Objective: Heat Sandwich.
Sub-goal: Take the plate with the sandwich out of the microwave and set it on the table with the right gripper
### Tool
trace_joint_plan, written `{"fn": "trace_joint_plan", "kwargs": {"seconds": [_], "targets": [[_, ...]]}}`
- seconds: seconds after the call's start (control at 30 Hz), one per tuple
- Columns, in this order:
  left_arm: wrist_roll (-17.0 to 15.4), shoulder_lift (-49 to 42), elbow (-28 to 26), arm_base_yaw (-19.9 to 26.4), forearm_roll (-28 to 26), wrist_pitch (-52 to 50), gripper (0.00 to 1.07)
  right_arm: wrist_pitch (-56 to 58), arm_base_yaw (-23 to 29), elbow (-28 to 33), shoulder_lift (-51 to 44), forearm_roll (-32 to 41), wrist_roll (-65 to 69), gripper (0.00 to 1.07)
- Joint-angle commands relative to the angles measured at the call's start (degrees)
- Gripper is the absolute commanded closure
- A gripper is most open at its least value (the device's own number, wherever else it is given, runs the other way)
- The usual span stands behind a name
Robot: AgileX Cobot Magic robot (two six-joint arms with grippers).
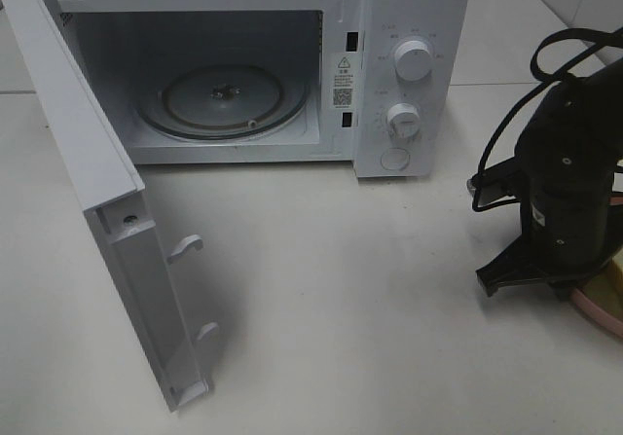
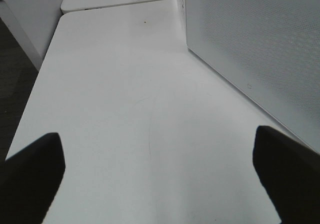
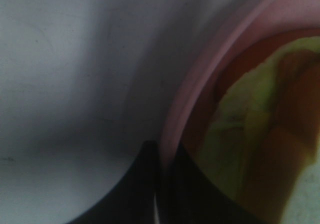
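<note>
From the high camera, a white microwave [image 1: 263,65] stands at twelve o'clock on the counter [image 1: 331,289], its door [image 1: 107,211] swung wide toward nine o'clock. The glass turntable [image 1: 222,102] inside is bare. Two knobs [image 1: 413,60] sit on the panel at one o'clock. At three o'clock the black right arm [image 1: 565,182] reaches down over a pink plate [image 1: 599,304], of which only an edge shows; the pincer tips are hidden under the arm.

In the left wrist view, the left pincer [image 2: 160,169] stands wide open above bare counter, its two dark fingers [image 2: 32,174] far apart, with the door's perforated panel [image 2: 255,48] just beside it.

In the right wrist view, the right pincer [image 3: 162,184] is closed on the plate's pink rim [image 3: 200,83]. The sandwich [image 3: 240,144], blurred, with yellow-green filling, lies on the plate just past the rim.
</note>
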Motion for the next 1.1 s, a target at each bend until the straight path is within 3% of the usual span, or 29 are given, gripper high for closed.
{"fn": "trace_joint_plan", "kwargs": {"seconds": [0.03,0.37,0.5,0.53,0.6,0.67,0.8,1.1], "targets": [[-0.4,-1.5,0.2,-0.2,0.2,-0.4,0.09,0.2,-0.4,-0.1,0.7,-1.5,1.4,1.03],[-0.4,-1.5,0.2,-0.2,0.2,-0.4,0.09,0.5,-0.4,-0.1,-0.1,-1.5,3.6,0.94],[-0.4,-1.5,0.2,-0.2,0.2,-0.4,0.09,0.7,-0.4,-0.2,-1.4,-1.5,3.3,0.81],[-0.4,-1.5,0.2,-0.2,0.2,-0.4,0.09,1.1,-0.4,-0.2,-2.4,-1.3,2.9,0.73],[-0.4,-1.5,0.2,-0.2,0.2,-0.4,0.09,1.7,-0.4,-0.2,-3.6,-0.7,1.5,0.66],[-0.4,-1.5,0.2,-0.2,0.2,-0.4,0.09,2.2,-0.4,-0.2,-4.9,-0.1,-0.1,0.62],[-0.4,-1.5,0.2,-0.2,0.2,-0.4,0.09,3.0,-0.4,-0.2,-8.8,4.9,-7.1,0.45],[-0.4,-1.5,0.2,-0.2,0.2,-0.4,0.09,3.4,-0.3,-0.2,-16.5,14.9,-18.5,0.29]]}}
